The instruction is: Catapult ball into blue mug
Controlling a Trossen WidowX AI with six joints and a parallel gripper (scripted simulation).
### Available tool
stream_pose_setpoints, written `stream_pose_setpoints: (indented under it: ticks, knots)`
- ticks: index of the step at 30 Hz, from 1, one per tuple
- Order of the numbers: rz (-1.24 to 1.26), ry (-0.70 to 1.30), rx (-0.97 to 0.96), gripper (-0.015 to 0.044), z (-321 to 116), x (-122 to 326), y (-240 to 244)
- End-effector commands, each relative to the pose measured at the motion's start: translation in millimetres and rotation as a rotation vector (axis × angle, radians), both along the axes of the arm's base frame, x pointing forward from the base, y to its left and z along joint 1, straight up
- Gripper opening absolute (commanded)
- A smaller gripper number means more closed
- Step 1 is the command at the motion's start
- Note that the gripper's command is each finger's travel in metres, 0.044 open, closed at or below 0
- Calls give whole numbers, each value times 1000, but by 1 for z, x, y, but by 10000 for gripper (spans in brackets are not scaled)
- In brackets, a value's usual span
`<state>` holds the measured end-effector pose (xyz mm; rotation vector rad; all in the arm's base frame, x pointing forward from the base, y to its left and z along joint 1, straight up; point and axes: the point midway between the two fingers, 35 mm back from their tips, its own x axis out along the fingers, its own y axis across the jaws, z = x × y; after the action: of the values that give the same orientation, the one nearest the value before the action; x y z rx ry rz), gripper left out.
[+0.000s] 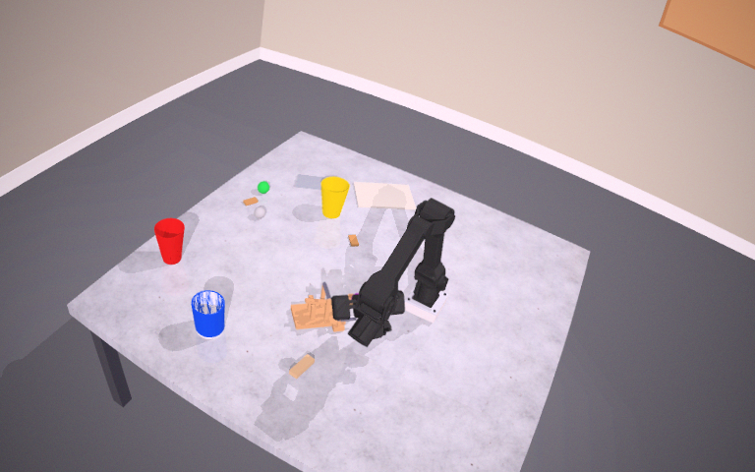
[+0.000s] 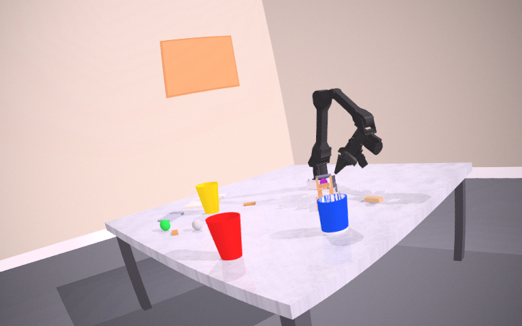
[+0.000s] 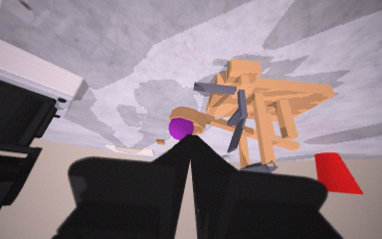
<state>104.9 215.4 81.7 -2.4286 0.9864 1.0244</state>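
Observation:
The orange catapult (image 1: 315, 317) (image 3: 303, 91) stands on the table in front of the arm's base, with dark grey parts on its frame. The purple ball (image 2: 323, 180) (image 3: 181, 128) sits in the cup at the end of its throwing arm. My gripper (image 2: 336, 172) (image 3: 191, 139) is shut and empty. Its tips are above the table, close to the ball in the wrist view; whether they touch anything is unclear. In the top view the arm hides the fingertips. The blue mug (image 1: 208, 323) (image 2: 334, 216) stands upright beyond the catapult's front end.
A red cup (image 1: 170, 246) (image 2: 228, 238) (image 3: 338, 174) and a yellow cup (image 1: 333, 199) (image 2: 208, 199) stand upright. A green ball (image 1: 262, 187), a white ball (image 1: 260, 211) and a pale panel (image 1: 370, 196) lie towards the far side. An orange block (image 1: 301, 365) lies beside the catapult.

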Motion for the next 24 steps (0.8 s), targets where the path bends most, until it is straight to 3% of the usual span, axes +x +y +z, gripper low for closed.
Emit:
stream_pose_setpoints:
  ticks: [1,24]
  knots:
    - [5,-1,-9,0,-8,1,-1]
    - [6,-1,-12,0,-45,3,-3]
